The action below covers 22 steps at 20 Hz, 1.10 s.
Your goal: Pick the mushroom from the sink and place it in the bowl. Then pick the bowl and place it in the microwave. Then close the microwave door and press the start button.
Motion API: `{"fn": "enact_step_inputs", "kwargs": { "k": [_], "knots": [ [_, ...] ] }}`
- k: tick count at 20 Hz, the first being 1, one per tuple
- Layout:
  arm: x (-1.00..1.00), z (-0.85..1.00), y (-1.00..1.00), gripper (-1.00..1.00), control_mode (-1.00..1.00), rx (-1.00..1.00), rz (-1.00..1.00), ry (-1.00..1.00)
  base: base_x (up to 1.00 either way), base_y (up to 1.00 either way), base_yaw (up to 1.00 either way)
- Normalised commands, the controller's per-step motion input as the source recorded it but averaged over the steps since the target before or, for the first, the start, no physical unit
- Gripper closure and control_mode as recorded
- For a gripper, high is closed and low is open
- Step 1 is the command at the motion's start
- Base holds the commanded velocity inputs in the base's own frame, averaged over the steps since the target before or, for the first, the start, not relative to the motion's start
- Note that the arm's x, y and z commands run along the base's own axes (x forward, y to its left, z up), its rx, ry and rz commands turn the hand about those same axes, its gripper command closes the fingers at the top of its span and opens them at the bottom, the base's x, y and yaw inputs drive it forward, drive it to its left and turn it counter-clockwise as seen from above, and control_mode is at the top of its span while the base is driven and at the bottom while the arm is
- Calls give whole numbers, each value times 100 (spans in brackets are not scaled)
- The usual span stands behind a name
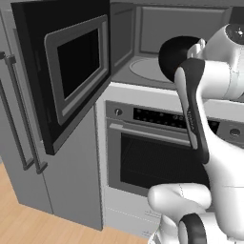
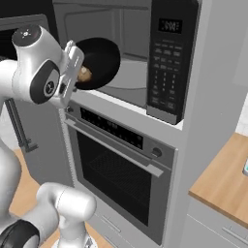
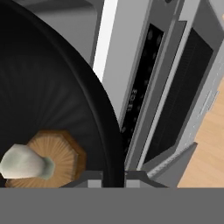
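Bowl, glossy black, carried by its rim at the mouth of the open microwave, just above the cavity sill and not yet set on the turntable. The mushroom lies inside it, against the rim nearest the hand. I judge the bowl is held at the edge and tipped steeply. My end effector is nearly closed, pinching the bowl's rim. The microwave door stands swung wide to the left, clear of the path.

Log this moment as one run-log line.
phase: carrying bowl to microwave | fingers: clamped on bowl rim | mushroom: in bowl | door: open
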Motion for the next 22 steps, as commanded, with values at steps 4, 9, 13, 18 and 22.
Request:
{"fn": "enact_step_inputs", "kwargs": {
  "k": [4, 9, 13, 18, 22],
  "knots": [
    [47, 0, -17, 100, -100, 0, 0, -1, 0, 0, 0],
    [52, 0, -20, 100, -100, 0, 0, 0, 0, 0, 0],
    [71, -1, -22, 100, -100, 1, 0, 10, 0, 0, 0],
    [58, -14, -19, 100, -100, 0, 0, 1, 0, 0, 0],
    [53, -24, -3, 100, -100, 0, 0, 0, 0, 0, 0]
  ]
}}
